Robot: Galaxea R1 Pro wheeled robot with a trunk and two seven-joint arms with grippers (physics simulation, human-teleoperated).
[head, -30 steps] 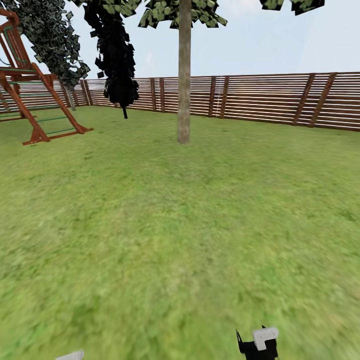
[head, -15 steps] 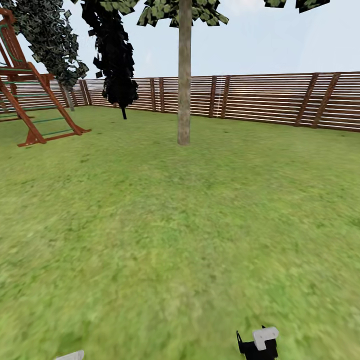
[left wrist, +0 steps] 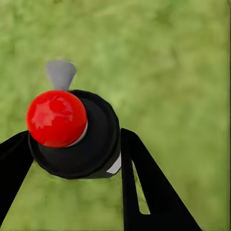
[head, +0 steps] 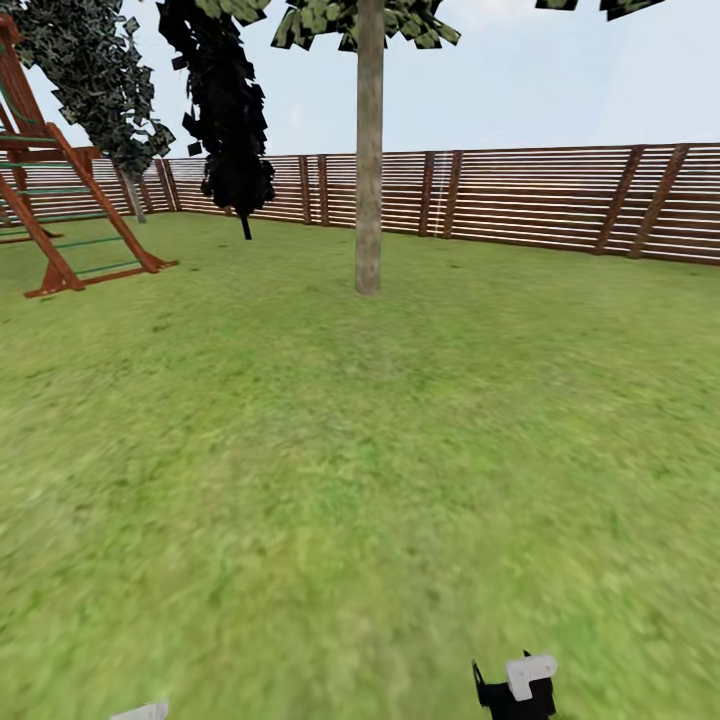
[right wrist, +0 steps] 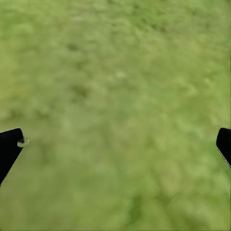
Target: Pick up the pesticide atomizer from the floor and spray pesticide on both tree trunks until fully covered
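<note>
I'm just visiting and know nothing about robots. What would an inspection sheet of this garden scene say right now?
Surface: green lawn, flat and open ahead.
Job's things: pesticide atomizer, black body with a red knob and a grey nozzle, between the left pincer's fingers; one pale tree trunk stands upright ahead, well beyond the arms.
Clutter: nothing seen on the grass.
Grippers: left pincer shut on the atomizer; right pincer open, over bare grass.
Cables: nothing seen.
Surroundings: brown slatted fence along the back; red-brown play frame at left; near-black conifer by the fence; pale sky above.
</note>
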